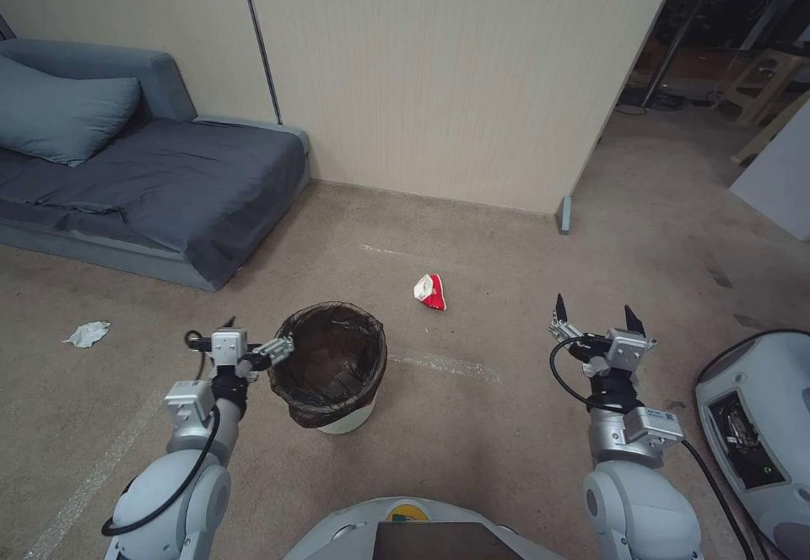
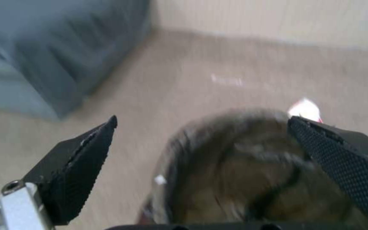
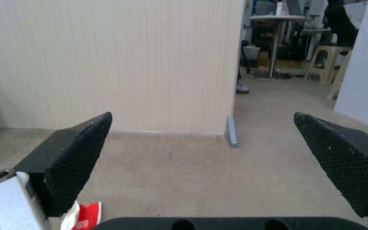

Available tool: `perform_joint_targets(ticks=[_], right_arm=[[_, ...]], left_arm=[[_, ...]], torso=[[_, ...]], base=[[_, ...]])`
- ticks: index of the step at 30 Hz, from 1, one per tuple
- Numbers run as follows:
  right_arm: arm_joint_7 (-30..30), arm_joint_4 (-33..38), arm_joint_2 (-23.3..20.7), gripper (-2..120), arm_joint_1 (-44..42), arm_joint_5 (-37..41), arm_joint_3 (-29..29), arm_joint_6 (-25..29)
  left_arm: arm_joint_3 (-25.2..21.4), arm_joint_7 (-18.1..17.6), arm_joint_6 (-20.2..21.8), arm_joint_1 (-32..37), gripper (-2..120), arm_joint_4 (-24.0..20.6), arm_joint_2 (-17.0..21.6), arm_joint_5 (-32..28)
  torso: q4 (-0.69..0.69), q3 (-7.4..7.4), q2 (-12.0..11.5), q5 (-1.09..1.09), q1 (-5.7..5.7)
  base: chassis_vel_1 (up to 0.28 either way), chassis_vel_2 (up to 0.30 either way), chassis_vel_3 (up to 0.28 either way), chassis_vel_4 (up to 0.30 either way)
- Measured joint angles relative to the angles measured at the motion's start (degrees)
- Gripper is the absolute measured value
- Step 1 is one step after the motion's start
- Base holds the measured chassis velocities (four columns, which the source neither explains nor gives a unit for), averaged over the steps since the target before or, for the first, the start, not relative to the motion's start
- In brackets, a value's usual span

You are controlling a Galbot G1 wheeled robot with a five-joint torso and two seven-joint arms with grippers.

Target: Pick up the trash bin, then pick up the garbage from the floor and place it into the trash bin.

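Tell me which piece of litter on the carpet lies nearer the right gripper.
The red-and-white crumpled packet, just beyond the trash bin and left of the right gripper. The white crumpled tissue lies far off by the sofa.

Head looks down; wrists share red-and-white packet (image 1: pixel 430 292).

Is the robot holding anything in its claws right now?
Nothing yet. The left gripper is open at the bag-lined rim of the round white plastic trash bin; the right gripper is open, empty.

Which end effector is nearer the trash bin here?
Left. The left end effector is open at the trash bin rim; the right end effector hovers open, well off to its side.
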Motion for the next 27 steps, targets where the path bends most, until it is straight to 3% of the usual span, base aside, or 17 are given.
perform_joint_targets(ticks=[5, 9, 16, 27], right_arm=[[0.5, -0.2, -0.2, 100, 0.0, 0.4, 0.2, -0.2], [0.8, -0.3, -0.4, 100, 0.0, 0.7, 0.5, -0.3], [1.9, -0.4, -0.4, 100, 0.1, 2.1, 0.8, -1.0], [2.4, -0.8, -0.9, 100, 0.2, 2.5, 0.4, -1.3]], left_arm=[[3.6, -2.4, 7.1, -3.1, 100, 0.0, 2.4, -3.7], [6.9, -3.6, 9.1, -6.0, 100, 1.5, 4.6, -4.1], [9.5, -7.2, 10.0, -9.2, 100, 6.2, 7.3, -4.4], [9.1, -11.0, 10.4, -10.6, 100, 9.9, 6.8, -5.0]], torso=[[0.0, 0.0, 0.0, 0.0, 0.0], [0.0, 0.0, 0.0, 0.0, 0.0], [-0.01, 0.0, 0.0, 0.0, 0.0], [0.0, 0.0, 0.0, 0.0, 0.0]], base=[[0.0, 0.0, 0.0, 0.0], [0.0, 0.0, 0.0, 0.0], [0.0, 0.0, 0.0, 0.0], [0.0, 0.0, 0.0, 0.0]])
